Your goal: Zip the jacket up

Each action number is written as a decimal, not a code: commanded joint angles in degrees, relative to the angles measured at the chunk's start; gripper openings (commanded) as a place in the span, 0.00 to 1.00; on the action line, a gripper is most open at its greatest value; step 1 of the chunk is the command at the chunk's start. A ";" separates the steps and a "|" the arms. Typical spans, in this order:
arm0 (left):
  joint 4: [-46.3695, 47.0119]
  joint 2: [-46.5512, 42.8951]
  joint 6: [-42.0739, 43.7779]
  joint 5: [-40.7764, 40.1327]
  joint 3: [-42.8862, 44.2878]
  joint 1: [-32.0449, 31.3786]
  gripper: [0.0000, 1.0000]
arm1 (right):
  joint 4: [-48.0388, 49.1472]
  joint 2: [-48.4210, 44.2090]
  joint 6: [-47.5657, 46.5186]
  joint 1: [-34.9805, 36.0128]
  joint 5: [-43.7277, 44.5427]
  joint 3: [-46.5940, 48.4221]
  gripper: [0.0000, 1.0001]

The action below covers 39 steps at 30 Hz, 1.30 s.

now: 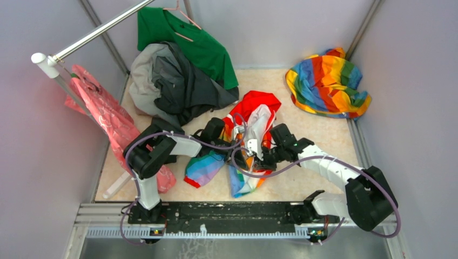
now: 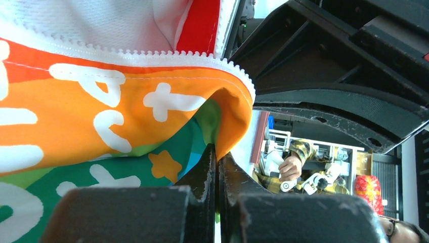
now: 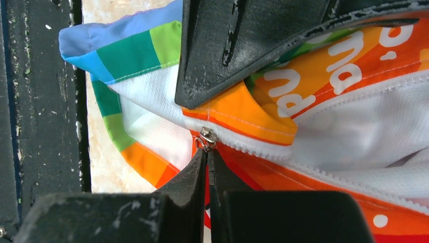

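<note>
The white rainbow-panelled jacket (image 1: 254,127) looks barely zipped. My left hand (image 2: 217,150) pinches its cloth tight. My right hand (image 3: 207,153) is clamped on the metal slider (image 3: 207,136).

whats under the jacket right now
The beige tabletop shows around the jacket. Whatever lies beneath it is covered by the cloth, so nothing more can be told.
</note>
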 commanded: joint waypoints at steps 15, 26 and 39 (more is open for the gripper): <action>-6.28 -0.57 2.72 -0.63 2.00 0.54 0.00 | -0.30 -12.46 -7.54 3.03 9.93 1.26 0.00; -12.01 0.69 4.99 -1.80 3.78 0.38 0.00 | 3.18 -15.67 -11.83 8.74 26.77 0.29 0.00; -15.37 0.87 4.87 -2.74 5.79 0.29 0.00 | -0.59 -17.01 -13.54 19.65 20.43 0.30 0.00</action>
